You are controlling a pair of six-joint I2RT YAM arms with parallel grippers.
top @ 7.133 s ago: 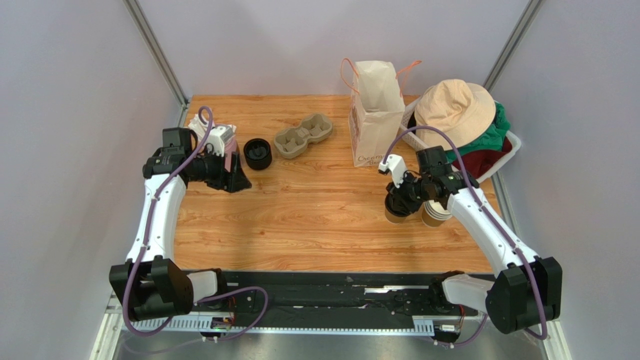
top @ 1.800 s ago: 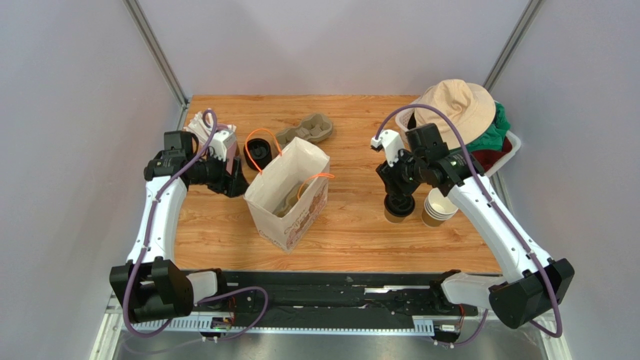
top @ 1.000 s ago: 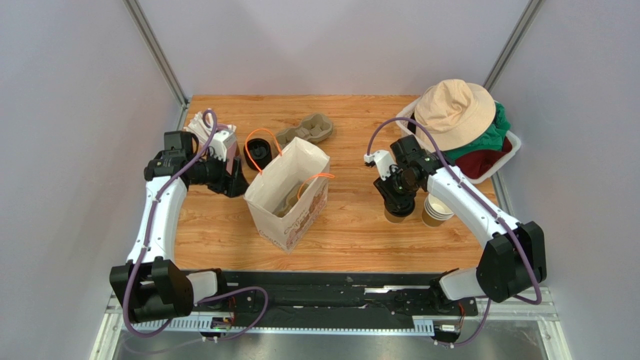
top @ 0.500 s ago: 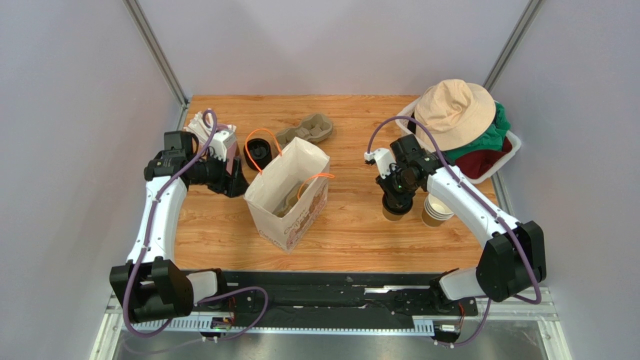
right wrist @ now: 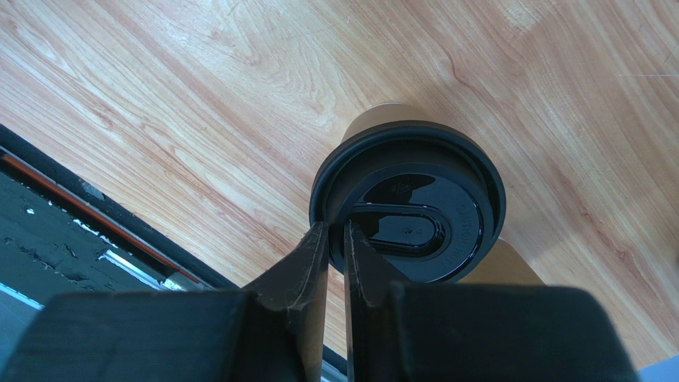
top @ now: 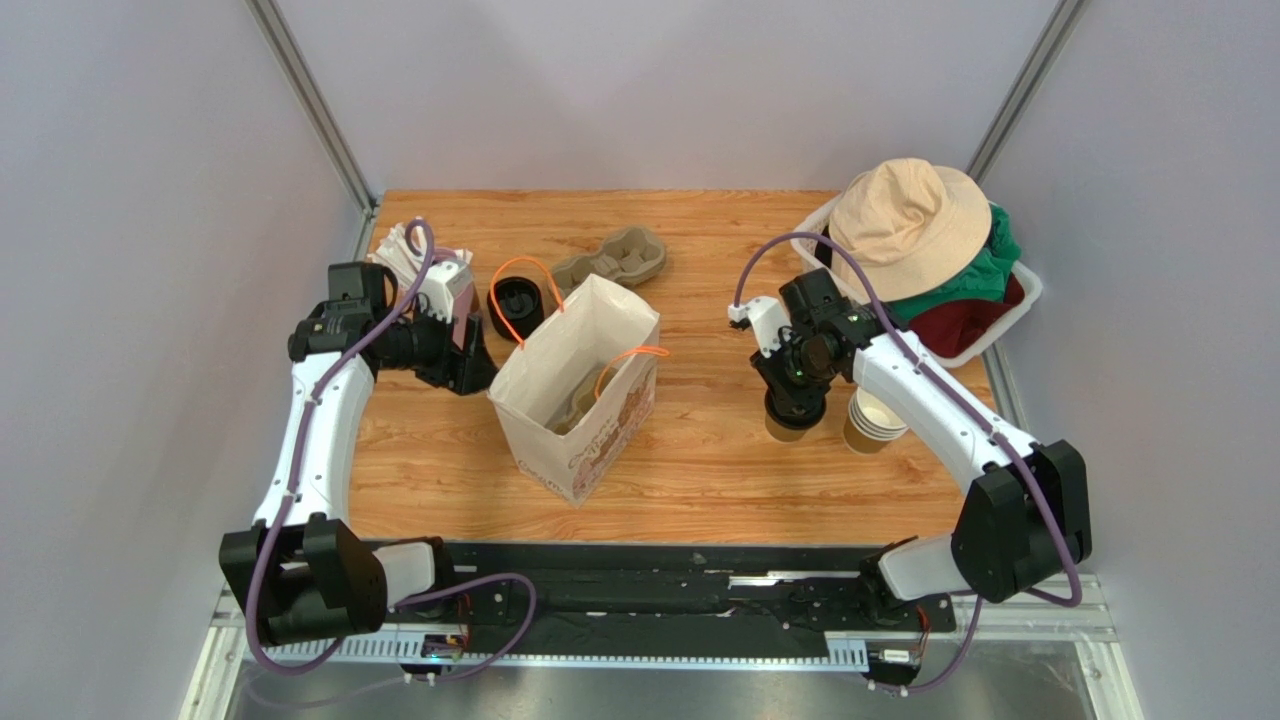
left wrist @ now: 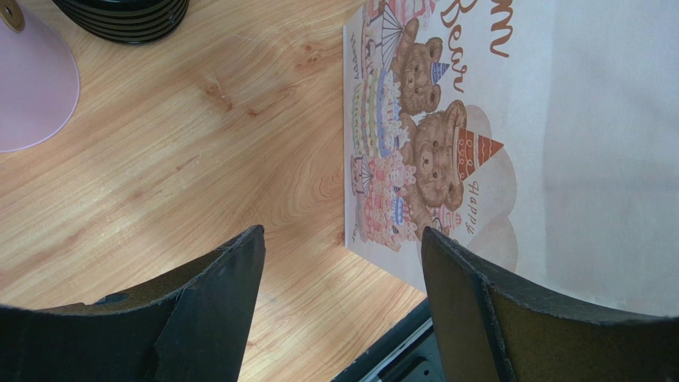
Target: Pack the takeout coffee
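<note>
The takeout coffee (top: pixel 789 420), a brown paper cup with a black lid (right wrist: pixel 414 211), stands on the table right of centre. My right gripper (top: pixel 793 393) is on it from above. In the right wrist view the gripper (right wrist: pixel 335 229) is shut on the near-left rim of the lid, one finger inside the rim and one outside. The white paper bag (top: pixel 579 383) stands open and tilted at centre-left; its bear print shows in the left wrist view (left wrist: pixel 446 159). My left gripper (top: pixel 463 357) is open and empty just left of the bag, well above the wood (left wrist: pixel 339 239).
A stack of lidless brown cups (top: pixel 872 420) stands right beside the coffee. A pile of black lids (top: pixel 516 311) and a pulp cup carrier (top: pixel 616 263) lie behind the bag. A white basket (top: pixel 1026 293) with a beige hat (top: pixel 909 222) sits at the back right.
The bag has moved from the back right to centre-left and stands open. My right arm has swung its elbow in and shut on the lid rim. The left arm has stayed still.
</note>
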